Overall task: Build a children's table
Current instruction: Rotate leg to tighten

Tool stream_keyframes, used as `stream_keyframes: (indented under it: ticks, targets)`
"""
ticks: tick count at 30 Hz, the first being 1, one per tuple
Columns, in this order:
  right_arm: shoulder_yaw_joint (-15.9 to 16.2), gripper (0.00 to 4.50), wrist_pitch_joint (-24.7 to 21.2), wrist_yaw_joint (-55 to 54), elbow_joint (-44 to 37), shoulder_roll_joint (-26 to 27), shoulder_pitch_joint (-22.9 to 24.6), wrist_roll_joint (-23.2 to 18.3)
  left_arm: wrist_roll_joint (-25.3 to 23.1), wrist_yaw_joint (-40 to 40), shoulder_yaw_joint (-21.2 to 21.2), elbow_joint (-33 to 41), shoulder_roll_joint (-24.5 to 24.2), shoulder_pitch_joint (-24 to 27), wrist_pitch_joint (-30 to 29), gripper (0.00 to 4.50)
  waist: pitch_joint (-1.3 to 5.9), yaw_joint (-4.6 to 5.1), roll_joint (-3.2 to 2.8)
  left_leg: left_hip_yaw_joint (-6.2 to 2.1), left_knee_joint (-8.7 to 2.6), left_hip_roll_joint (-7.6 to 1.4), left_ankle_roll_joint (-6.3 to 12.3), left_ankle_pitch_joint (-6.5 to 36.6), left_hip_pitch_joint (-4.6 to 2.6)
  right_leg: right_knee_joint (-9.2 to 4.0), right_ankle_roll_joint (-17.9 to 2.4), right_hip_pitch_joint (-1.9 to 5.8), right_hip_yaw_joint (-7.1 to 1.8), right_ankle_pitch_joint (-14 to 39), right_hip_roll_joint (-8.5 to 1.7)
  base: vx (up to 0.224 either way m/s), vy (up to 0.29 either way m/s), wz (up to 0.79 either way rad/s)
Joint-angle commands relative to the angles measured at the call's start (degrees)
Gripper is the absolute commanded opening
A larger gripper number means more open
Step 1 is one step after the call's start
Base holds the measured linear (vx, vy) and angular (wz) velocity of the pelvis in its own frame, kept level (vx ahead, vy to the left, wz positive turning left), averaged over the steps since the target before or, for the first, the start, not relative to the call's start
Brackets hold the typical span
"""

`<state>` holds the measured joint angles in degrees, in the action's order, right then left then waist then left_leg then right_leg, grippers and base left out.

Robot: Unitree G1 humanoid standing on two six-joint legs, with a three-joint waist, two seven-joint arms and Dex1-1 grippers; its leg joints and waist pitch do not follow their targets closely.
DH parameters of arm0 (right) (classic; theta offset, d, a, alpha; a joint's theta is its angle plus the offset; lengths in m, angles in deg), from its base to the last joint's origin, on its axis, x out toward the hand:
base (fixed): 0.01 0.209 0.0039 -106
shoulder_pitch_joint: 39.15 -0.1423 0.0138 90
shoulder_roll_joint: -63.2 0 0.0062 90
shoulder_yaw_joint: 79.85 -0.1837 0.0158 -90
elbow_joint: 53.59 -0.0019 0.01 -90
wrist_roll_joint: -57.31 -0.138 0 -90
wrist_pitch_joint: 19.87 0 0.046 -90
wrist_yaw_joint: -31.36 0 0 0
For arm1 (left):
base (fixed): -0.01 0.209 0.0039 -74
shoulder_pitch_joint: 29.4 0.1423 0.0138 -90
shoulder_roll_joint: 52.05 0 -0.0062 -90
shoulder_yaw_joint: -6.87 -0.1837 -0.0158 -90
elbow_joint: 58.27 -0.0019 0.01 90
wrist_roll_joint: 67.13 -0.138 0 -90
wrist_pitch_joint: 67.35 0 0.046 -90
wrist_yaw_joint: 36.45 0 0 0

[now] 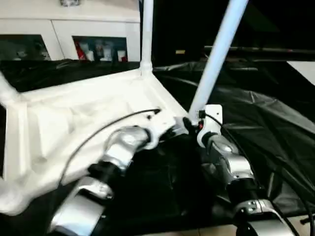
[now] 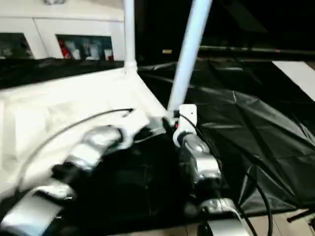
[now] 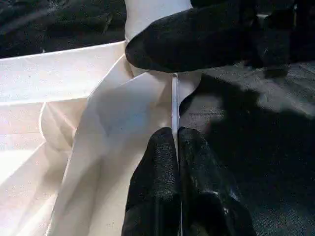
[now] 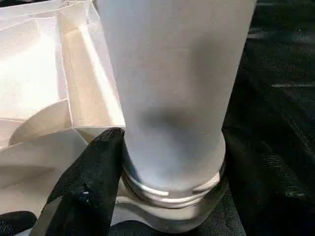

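Left eye view: white plastic children's table top point(image 1: 74, 123), ribbed underside up, on black-draped work table point(image 1: 266, 128). Left gripper point(image 3: 176, 142) clenched on the top's thin rim. Right gripper point(image 1: 193, 124) grasps the near white tapered tube leg point(image 1: 216, 54) at its socket base.

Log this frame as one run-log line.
stage: leg fitting | left gripper: shut on tabletop rim | right gripper: around near leg base at corner socket | tabletop: underside up

Matt white plastic tabletop point(image 1: 74, 123) with ribbed underside, smooth satin white tube leg point(image 4: 172, 88), crinkled glossy black cloth point(image 1: 266, 123) over the work table, brushed silver metal forearms point(image 1: 231, 162), rough matt black fingers point(image 3: 182, 182).
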<state>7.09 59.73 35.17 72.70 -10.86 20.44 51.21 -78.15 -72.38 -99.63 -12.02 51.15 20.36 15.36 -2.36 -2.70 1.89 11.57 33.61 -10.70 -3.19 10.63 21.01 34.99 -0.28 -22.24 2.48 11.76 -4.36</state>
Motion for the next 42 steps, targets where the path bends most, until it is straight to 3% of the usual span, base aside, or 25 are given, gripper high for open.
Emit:
stream_keyframes:
  ticks: [1,3,5,7,12,13,18,19,23,28,29,33,34,42]
  targets:
    - [1.1,2.72,-0.3,-0.5,1.9,1.2,-0.1,0.5,0.5,0.1,-1.3,-1.6,2.4,0.4,0.9,0.0,3.06,-0.03,0.19,-1.29,-3.96,-2.43,1.14,10.3,-0.8,-4.39,-11.1,1.93,-2.54,7.5,-3.9,0.0,0.0,0.0]
    - [1.1,2.72,0.0,-0.8,2.5,1.3,-0.4,0.7,0.4,0.2,-1.1,-2.0,2.4,0.2,1.0,0.0,2.98,-0.17,0.03,-1.3,-4.05,-2.51,1.41,10.7,-0.87,-4.51,-10.9,1.85,-2.48,8.2,-3.92,0.0,0.0,0.0]
    - [1.0,3.28,2.1,-0.1,2.6,0.0,-0.4,1.3,0.5,-0.6,-0.5,-2.0,0.8,0.5,2.1,0.0,2.95,-0.18,0.08,-1.36,-4.11,-2.52,1.17,11.6,-0.84,-4.63,-10.7,1.84,-2.46,9.6,-3.95,0.0,0.0,0.0]
    - [1.0,3.42,2.9,1.6,1.7,-0.8,-0.3,0.9,0.8,-1.3,-0.1,-1.4,-0.4,1.0,2.6,0.0,3.0,-0.19,0.16,-1.43,-4.14,-2.54,1.19,11.8,-0.78,-4.58,-10.4,1.92,-2.43,9.9,-3.93,0.0,0.0,0.0]
    - [2.1,3.89,1.0,9.2,-2.9,-4.2,0.2,0.0,2.1,-5.2,0.4,0.7,-3.6,2.7,4.6,0.0,2.97,-0.38,0.36,-1.34,-4.01,-2.55,2.55,10.1,-0.49,-4.43,-10.8,2.19,-2.44,8.2,-4.01,0.0,0.0,0.0]
    - [3.0,3.89,-0.5,12.5,-4.9,-6.0,0.7,-0.4,2.5,-6.7,0.6,1.4,-4.8,3.2,5.5,0.0,2.98,-0.41,0.64,-1.26,-3.93,-2.5,3.18,9.2,-0.49,-4.37,-10.9,2.2,-2.42,7.8,-3.95,0.0,0.0,0.0]
    - [7.1,3.89,-7.6,28.2,-13.2,-14.7,3.3,-2.8,5.8,-15.3,1.6,4.5,-9.7,5.9,8.6,0.0,2.85,-0.63,0.6,-1.33,-3.93,-2.67,4.13,8.8,-0.33,-4.32,-10.6,2.51,-2.4,8.4,-3.91,0.0,0.0,0.0]
    - [8.4,3.89,-8.9,32.7,-15.3,-16.9,4.2,-3.7,6.9,-18.0,1.9,5.9,-10.8,6.6,8.5,0.0,2.83,-0.56,0.65,-1.3,-3.93,-2.76,4.21,9.0,-0.39,-4.31,-10.9,2.18,-2.45,8.8,-4.0,0.0,0.0,0.0]
    - [10.6,3.89,-9.9,39.6,-17.5,-19.9,5.6,-4.3,7.8,-20.5,2.2,7.4,-13.0,7.7,8.7,0.0,2.88,-0.5,0.6,-1.24,-3.87,-2.85,3.87,8.8,-0.45,-4.14,-11.8,2.08,-2.42,8.2,-3.89,0.0,0.0,0.0]
    - [10.9,3.89,-9.8,41.7,-17.2,-20.1,5.7,-5.1,8.3,-22.2,2.3,8.5,-14.6,8.5,9.0,0.0,2.97,-0.27,0.78,-1.18,-3.74,-2.77,3.8,8.1,-0.39,-3.96,-12.4,2.05,-2.45,7.6,-3.97,0.0,0.0,0.0]
    - [10.9,3.62,-9.8,41.8,-17.1,-20.0,5.7,-5.2,8.3,-22.3,2.2,8.6,-14.7,8.6,9.0,0.0,2.94,-0.25,0.75,-1.18,-3.74,-2.77,3.85,8.0,-0.36,-3.95,-12.5,2.04,-2.45,7.6,-3.98,0.0,0.0,0.0]
    - [10.7,3.49,-9.2,42.9,-16.7,-19.0,5.1,-6.0,8.7,-23.2,2.3,9.5,-15.1,9.1,8.8,0.0,2.97,-0.25,0.86,-1.14,-3.69,-2.78,3.97,7.4,-0.4,-3.8,-12.6,1.99,-2.44,7.0,-3.92,0.0,0.0,0.0]
    - [10.5,3.26,-8.5,43.3,-16.1,-18.7,4.9,-6.0,8.7,-23.3,2.3,9.7,-15.2,9.2,8.8,0.0,2.96,-0.23,0.87,-1.12,-3.67,-2.77,4.03,7.3,-0.39,-3.8,-12.7,2.0,-2.45,6.8,-3.94,0.0,0.0,0.0]
    - [10.7,2.68,-7.3,43.8,-14.0,-18.6,4.9,-5.6,8.9,-23.3,1.9,10.2,-15.5,9.4,8.5,0.0,3.05,-0.27,0.93,-1.06,-3.57,-2.71,4.33,6.5,-0.39,-3.57,-12.9,2.1,-2.46,5.6,-3.9,0.0,0.0,0.0]
